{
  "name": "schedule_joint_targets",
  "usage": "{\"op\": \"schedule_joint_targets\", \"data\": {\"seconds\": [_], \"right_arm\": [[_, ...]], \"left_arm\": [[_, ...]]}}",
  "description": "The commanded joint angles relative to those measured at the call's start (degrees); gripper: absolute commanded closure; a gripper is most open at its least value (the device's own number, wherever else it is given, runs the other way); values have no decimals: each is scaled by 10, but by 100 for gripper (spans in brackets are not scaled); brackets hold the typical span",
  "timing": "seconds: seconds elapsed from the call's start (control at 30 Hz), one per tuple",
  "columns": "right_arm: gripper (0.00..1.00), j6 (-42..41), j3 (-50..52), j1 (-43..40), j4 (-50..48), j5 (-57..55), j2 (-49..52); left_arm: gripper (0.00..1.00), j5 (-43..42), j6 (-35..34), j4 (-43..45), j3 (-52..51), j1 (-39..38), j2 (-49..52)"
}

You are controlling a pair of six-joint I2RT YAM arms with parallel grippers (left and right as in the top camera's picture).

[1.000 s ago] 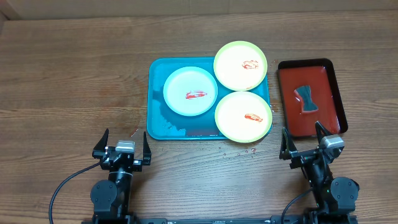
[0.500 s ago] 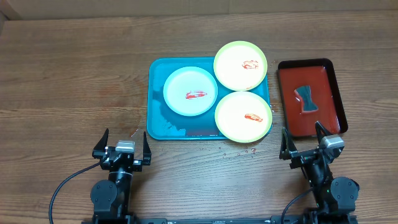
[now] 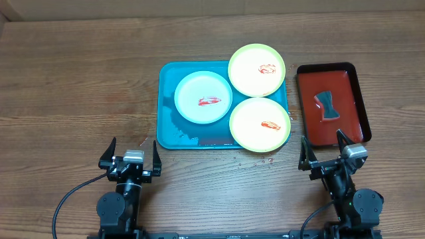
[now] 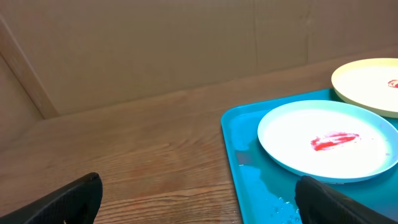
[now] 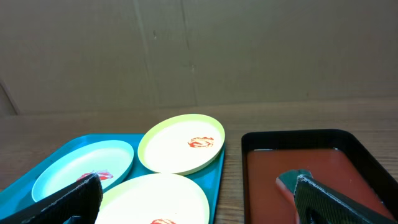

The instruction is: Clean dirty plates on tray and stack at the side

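Plates (image 3: pixel 203 98) lie smeared on the tray (image 3: pixel 166 86), likely to contain mess; dark green and red sponge sits nearer the right hand (image 3: pixel 323 143), open and empty like the left hand (image 3: pixel 133 147).

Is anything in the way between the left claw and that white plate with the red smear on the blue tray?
Nothing visible blocks it. Between the open left gripper and the round white plate lie only bare wooden table and the low raised rim of the turquoise plastic tray.
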State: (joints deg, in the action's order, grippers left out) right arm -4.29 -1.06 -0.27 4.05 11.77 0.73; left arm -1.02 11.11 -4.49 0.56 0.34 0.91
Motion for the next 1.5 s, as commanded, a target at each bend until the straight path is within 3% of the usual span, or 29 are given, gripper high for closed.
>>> {"op": "schedule_joint_targets", "data": {"seconds": [0.0, 1.47], "right_arm": [[0, -3, 6, 3, -3, -1, -6], [0, -5, 6, 3, -3, 10, -6]], "left_arm": [[0, 0, 5, 0, -3, -3, -6], [0, 0, 5, 1, -3, -3, -6]]}}
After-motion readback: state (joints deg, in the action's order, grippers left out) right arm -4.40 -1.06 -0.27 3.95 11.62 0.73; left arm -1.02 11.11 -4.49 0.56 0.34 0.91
